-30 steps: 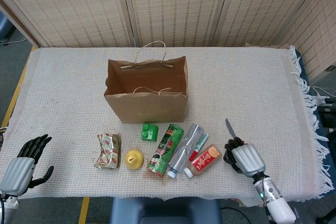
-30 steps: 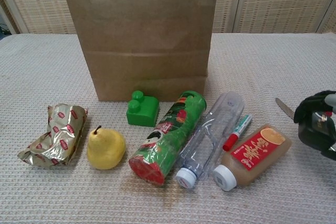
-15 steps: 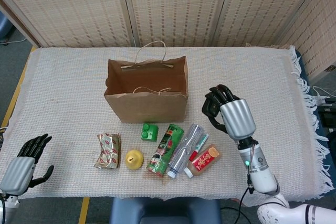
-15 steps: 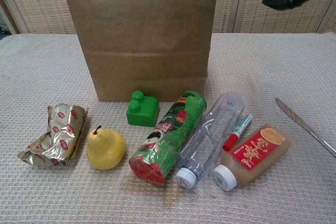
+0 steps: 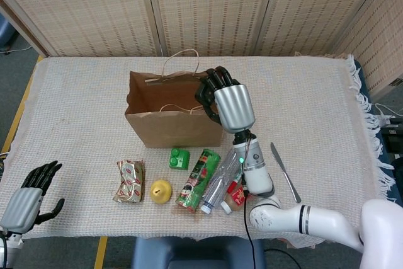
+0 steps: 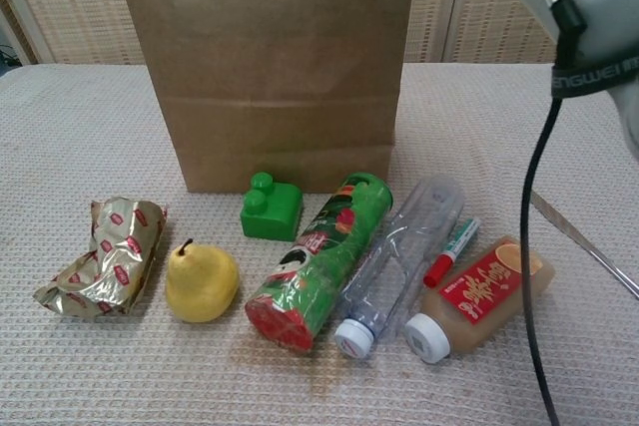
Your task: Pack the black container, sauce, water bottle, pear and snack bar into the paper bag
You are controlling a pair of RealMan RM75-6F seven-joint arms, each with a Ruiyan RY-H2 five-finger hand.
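My right hand (image 5: 223,99) hovers over the right end of the open paper bag (image 5: 173,127), fingers curled around a dark shape that looks like the black container, mostly hidden. In the chest view only its forearm (image 6: 574,17) shows, beside the bag (image 6: 270,77). In front of the bag lie the gold snack bar (image 6: 100,256), the yellow pear (image 6: 201,282), the clear water bottle (image 6: 399,261) and the sauce bottle (image 6: 484,296). In the head view, my right forearm partly covers the sauce. My left hand (image 5: 28,196) hovers at the table's near left corner, fingers apart and empty.
A green snack can (image 6: 319,261) lies between the pear and the water bottle. A green block (image 6: 271,211) sits against the bag's front. A red-capped marker (image 6: 451,250) lies between the water bottle and the sauce. A table knife (image 5: 284,171) lies to the right.
My right hand rose from the table beside the knife and swung left and back to the bag's right end. The left hand stayed put.
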